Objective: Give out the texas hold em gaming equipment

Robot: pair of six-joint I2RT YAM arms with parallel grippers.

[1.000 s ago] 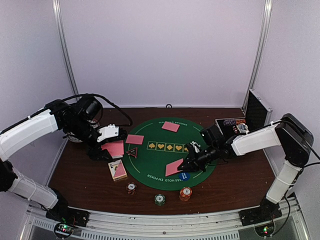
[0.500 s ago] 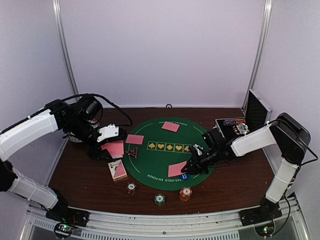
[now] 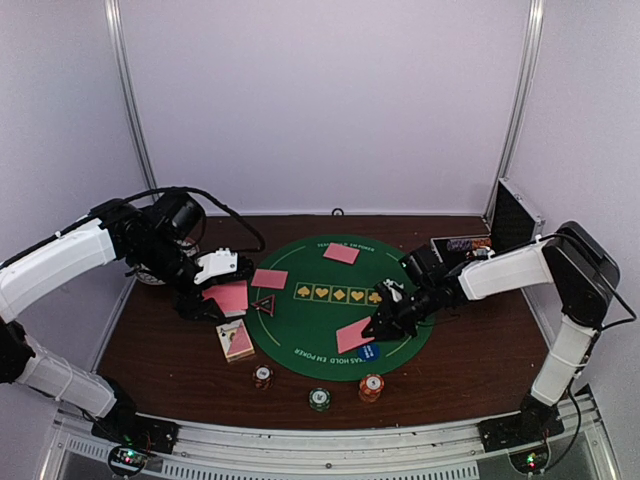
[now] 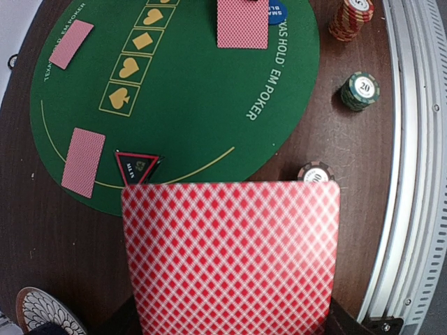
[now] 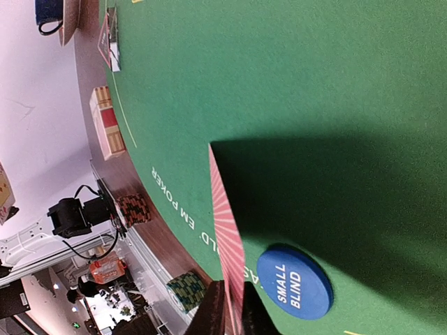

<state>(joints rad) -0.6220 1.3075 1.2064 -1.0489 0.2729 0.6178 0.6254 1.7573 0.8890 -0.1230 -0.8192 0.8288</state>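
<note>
My left gripper [image 3: 212,300] hovers left of the green mat [image 3: 325,318], shut on a deck of pink-backed playing cards [image 4: 230,258] that fills the lower left wrist view and hides the fingers. My right gripper [image 3: 382,326] is low over the mat's near right part, its fingers [image 5: 213,310] closed on a pink-backed card [image 5: 227,230], seen edge-on just above the felt beside a blue "small blind" button [image 5: 293,280]. Two more cards [image 3: 341,253] [image 3: 269,278] lie face down on the mat. Three chip stacks [image 3: 263,376] [image 3: 319,399] [image 3: 371,387] stand on the table near the front edge.
A card box [image 3: 235,340] lies left of the mat, and a small triangular marker [image 3: 263,304] sits at the mat's left rim. An open black-and-silver case [image 3: 510,225] stands at the back right. A patterned round object [image 4: 42,313] lies under the left arm.
The right gripper has shifted slightly right and down over the mat with its card. The left arm and its deck have not moved.
</note>
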